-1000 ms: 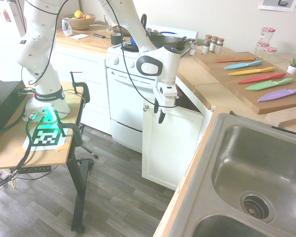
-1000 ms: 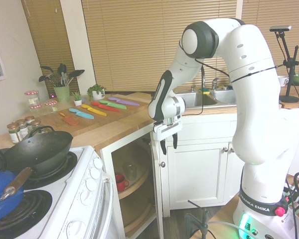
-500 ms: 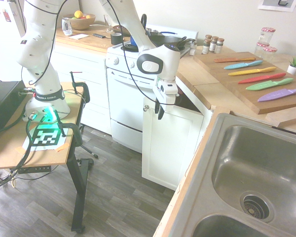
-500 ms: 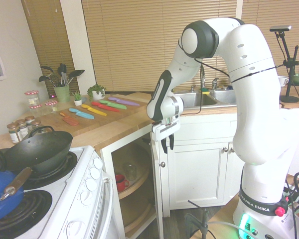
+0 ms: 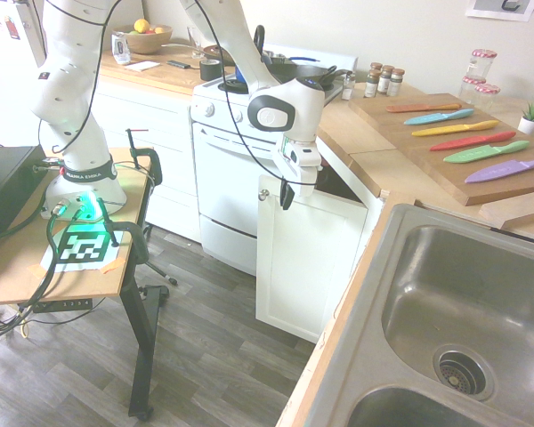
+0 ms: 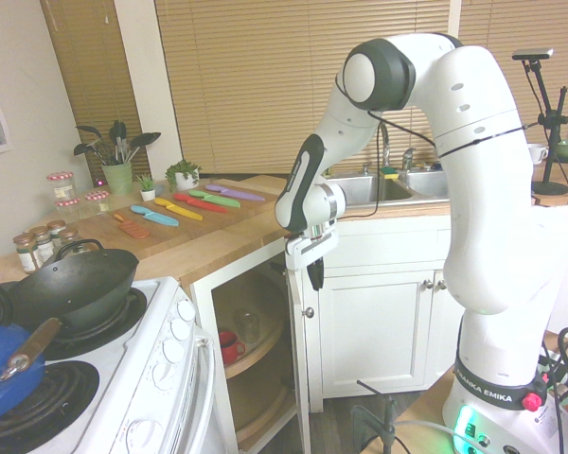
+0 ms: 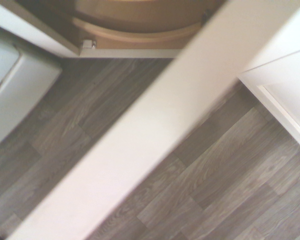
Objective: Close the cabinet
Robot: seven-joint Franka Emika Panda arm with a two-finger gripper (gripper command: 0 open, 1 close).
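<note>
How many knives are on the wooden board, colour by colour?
Orange knife: 1
Blue knife: 1
Yellow knife: 1
Red knife: 1
Green knife: 1
Purple knife: 1
Total: 6

Cabinet door (image 7: 140,135) cut off by wrist view's edge.

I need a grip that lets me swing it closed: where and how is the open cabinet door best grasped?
Probably by the top edge of the door, near the small round knob, from above. The door stands upright and ajar, its narrow top edge exposed between two flat faces. The gripper already points down, but its fingers look together and would need opening first.
</note>
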